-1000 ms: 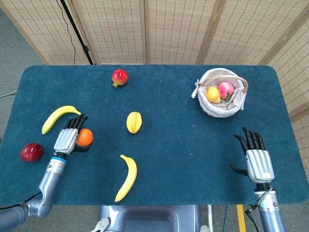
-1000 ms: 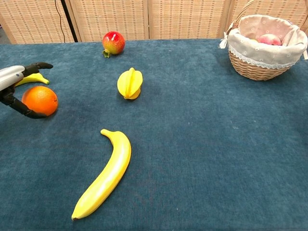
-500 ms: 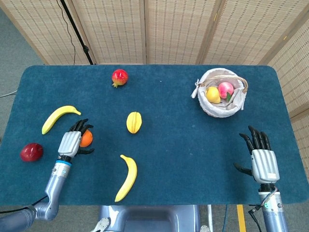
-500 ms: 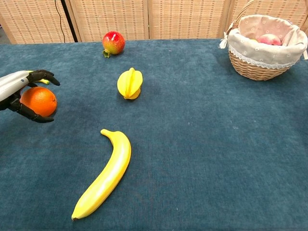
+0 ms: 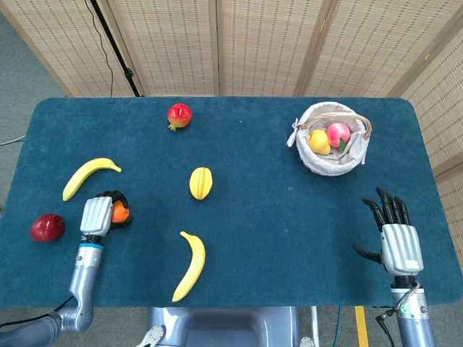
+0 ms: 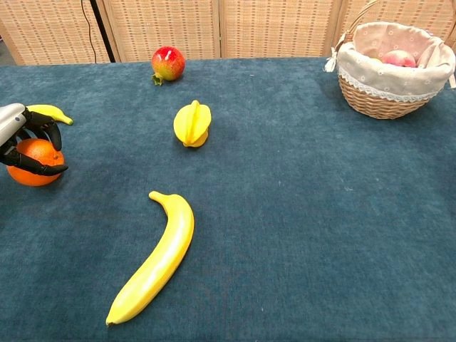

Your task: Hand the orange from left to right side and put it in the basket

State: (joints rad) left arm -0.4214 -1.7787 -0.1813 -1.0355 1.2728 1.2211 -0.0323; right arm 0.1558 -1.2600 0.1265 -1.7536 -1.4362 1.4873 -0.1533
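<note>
The orange (image 5: 119, 212) (image 6: 33, 162) sits at the left of the blue table, wrapped by the black fingers of my left hand (image 5: 99, 215) (image 6: 21, 140), which grips it from the side. The wicker basket (image 5: 307, 163) (image 6: 385, 100) with a white cloth lining stands at the back right and holds a pear and a peach. My right hand (image 5: 393, 235) hovers open, fingers spread, near the table's front right edge, well below the basket; the chest view does not show it.
Near the left hand lie a banana (image 5: 87, 175) and a red apple (image 5: 46, 227). A starfruit (image 5: 200, 182) (image 6: 192, 122) lies mid-table, a second banana (image 5: 190, 265) (image 6: 155, 258) toward the front, and a pomegranate (image 5: 179, 115) (image 6: 167, 63) at the back.
My left hand has closed its fingers around the orange and shifted slightly toward the front left with it. The right hand has drifted slightly toward the front right, still spread.
</note>
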